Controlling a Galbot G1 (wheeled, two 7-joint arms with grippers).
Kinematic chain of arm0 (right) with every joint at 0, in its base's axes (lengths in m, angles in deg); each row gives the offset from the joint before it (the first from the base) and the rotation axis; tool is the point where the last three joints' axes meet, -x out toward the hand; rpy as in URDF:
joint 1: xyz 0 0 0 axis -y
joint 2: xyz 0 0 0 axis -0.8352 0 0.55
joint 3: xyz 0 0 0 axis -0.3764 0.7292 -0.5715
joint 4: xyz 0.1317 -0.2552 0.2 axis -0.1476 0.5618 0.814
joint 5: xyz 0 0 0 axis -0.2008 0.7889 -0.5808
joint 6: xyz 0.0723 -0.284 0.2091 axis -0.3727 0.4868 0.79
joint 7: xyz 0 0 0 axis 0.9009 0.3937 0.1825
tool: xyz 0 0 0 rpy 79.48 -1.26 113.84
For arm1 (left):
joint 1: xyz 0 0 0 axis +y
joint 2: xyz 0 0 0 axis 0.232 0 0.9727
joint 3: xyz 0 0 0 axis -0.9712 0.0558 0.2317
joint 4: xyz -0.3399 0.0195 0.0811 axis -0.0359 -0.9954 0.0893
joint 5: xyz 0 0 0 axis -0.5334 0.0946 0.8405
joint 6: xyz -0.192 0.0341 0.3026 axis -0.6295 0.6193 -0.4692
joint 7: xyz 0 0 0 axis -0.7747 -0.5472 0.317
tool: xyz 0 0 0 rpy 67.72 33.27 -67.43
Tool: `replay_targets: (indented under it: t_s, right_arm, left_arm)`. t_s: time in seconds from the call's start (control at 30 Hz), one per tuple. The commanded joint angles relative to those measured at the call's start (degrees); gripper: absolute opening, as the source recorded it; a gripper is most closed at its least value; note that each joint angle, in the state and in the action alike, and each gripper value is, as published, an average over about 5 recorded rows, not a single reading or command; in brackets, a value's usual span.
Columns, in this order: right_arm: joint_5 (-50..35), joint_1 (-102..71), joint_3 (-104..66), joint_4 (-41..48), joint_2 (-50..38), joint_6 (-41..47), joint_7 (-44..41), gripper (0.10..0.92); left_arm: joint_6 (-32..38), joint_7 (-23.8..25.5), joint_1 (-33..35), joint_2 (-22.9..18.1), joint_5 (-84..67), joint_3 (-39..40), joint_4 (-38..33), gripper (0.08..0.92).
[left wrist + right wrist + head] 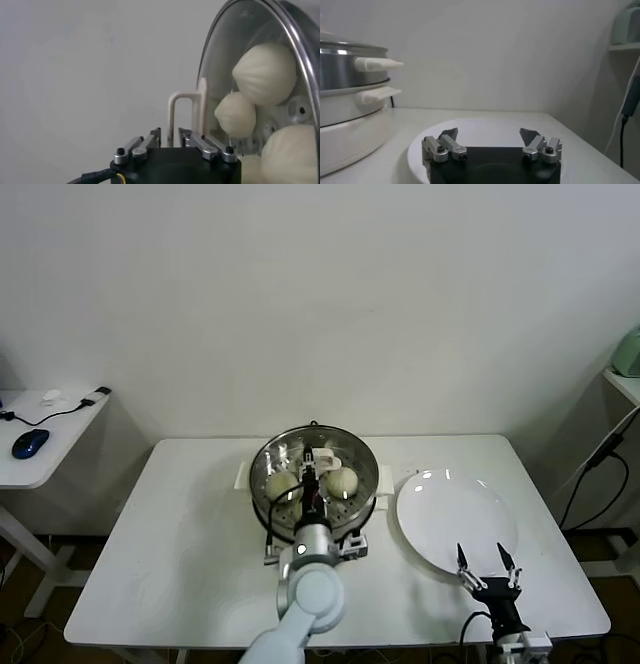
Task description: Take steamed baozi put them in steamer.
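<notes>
The left gripper (170,142) hangs over the steamer (314,474), its fingers narrowly parted around the white handle (187,112) of the glass lid (240,70). The buns (265,72) lie inside under the lid. The right gripper (486,569) waits, fingers wide, by the white plate (455,514) on the table (180,534).

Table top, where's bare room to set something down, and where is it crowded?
Free: the table to the robot's left of the steamer, and the far strip behind the white plate. Crowded: the middle, where the left hand sits at the glass lid's handle, and the near right corner, by the right hand.
</notes>
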Motion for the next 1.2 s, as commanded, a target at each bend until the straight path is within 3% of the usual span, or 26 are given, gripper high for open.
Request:
replay_targets:
  t_s: [0.03, 0.3, 0.43, 0.63, 0.77, 0.87, 1.0, 1.2]
  right_arm:
    - [0.05, 0.16, 0.00, -0.21, -0.21, 0.03, -0.21, 0.823]
    - [0.09, 0.52, 0.40, -0.75, -0.15, 2.01, -0.53, 0.823]
    - [0.77, 0.79, 0.75, -0.34, 0.34, 1.89, -0.84, 0.823]
    - [1.01, 1.04, 0.32, -0.38, 0.59, 0.92, -1.12, 0.823]
    - [0.93, 0.92, 0.06, -1.02, 0.49, 1.02, -1.67, 0.823]
    - [0.91, 0.90, -0.09, -1.16, 0.51, 1.32, -1.82, 0.823]
    - [0.80, 1.37, -0.16, -0.50, 0.56, 1.47, -1.88, 0.823]
    - [0.81, 2.05, 0.08, 0.28, 0.76, 1.57, -1.85, 0.823]
  left_arm:
    - [0.69, 3.01, 0.28, 1.62, -0.85, 0.66, -4.20, 0.353]
    - [1.34, 3.80, 4.98, 6.65, -7.84, 0.89, -16.96, 0.578]
    - [6.81, -4.25, 9.17, 9.04, -23.12, -3.59, -23.77, 0.700]
    - [21.68, -17.53, 14.82, 10.86, -61.84, -21.74, -28.20, 0.815]
    - [29.23, -17.79, 20.01, 11.89, -89.37, -39.60, -27.36, 0.822]
    - [35.38, -16.56, 25.04, 15.06, -103.11, -47.10, -23.19, 0.823]
    - [44.11, -16.37, 29.83, 18.73, -109.79, -47.79, -14.68, 0.823]
    - [49.27, -15.80, 31.20, 17.75, -110.15, -42.61, -5.82, 0.823]
